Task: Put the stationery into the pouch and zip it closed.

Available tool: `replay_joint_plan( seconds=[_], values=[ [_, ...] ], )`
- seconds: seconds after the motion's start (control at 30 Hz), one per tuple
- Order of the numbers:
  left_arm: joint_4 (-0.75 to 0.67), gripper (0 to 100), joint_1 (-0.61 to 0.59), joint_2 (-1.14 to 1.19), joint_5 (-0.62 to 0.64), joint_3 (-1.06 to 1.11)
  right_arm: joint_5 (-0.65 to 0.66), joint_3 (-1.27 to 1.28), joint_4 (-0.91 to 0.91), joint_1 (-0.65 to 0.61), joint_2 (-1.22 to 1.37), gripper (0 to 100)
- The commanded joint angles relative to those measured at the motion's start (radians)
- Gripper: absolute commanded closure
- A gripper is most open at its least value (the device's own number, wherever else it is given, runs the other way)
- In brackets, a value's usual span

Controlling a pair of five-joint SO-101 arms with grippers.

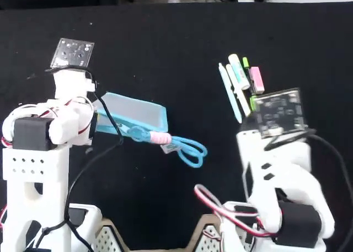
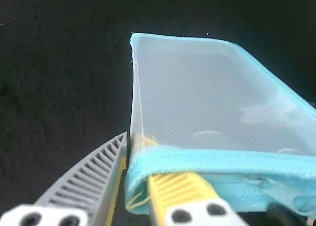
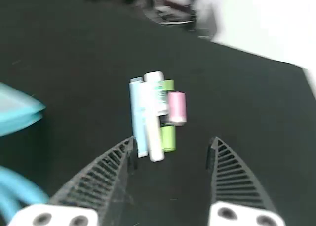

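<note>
A translucent pouch point(image 1: 132, 115) with light blue trim lies left of centre on the black table, with a blue strap point(image 1: 190, 150) trailing to its right. My left gripper point(image 2: 136, 161) is shut on the pouch point(image 2: 207, 107) at its zipper-edge corner, a yellow-padded finger point(image 2: 175, 189) on the fabric. A small bundle of stationery point(image 1: 241, 81), pens and markers in blue, white, green and pink, lies at the right. My right gripper point(image 3: 170, 147) hangs open just before the stationery point(image 3: 155, 114), its fingers spread to either side of the bundle's near end.
The black cloth point(image 1: 176, 42) covers the whole table. A pink band sits round the strap near the pouch. The white arm bases stand at the front left point(image 1: 33, 169) and front right point(image 1: 287, 197), with red and black cables between them.
</note>
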Motion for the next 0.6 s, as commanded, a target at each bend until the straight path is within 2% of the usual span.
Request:
replay_joint_plan(
  seconds=[0.0, 0.13, 0.23, 0.43, 0.57],
  values=[
    [-0.049, 97, 0.013, -0.008, 0.034, 0.008, -0.005, -0.007, 0.066, -0.382, 0.015, 76.9],
    [-0.060, 97, 0.013, -0.008, 0.038, 0.039, -0.052, 0.048, -0.012, -0.690, 0.001, 76.9],
    [-0.060, 97, 0.013, -0.008, 0.038, 0.056, -0.061, 0.179, -0.180, -0.815, -0.015, 77.0],
    [-0.060, 97, 0.013, -0.008, 0.038, 0.056, -0.052, 0.421, -0.551, -0.847, -0.018, 77.0],
    [-0.060, 97, 0.013, -0.008, 0.038, 0.056, -0.054, 0.432, -0.641, -0.876, -0.008, 77.0]
  ],
)
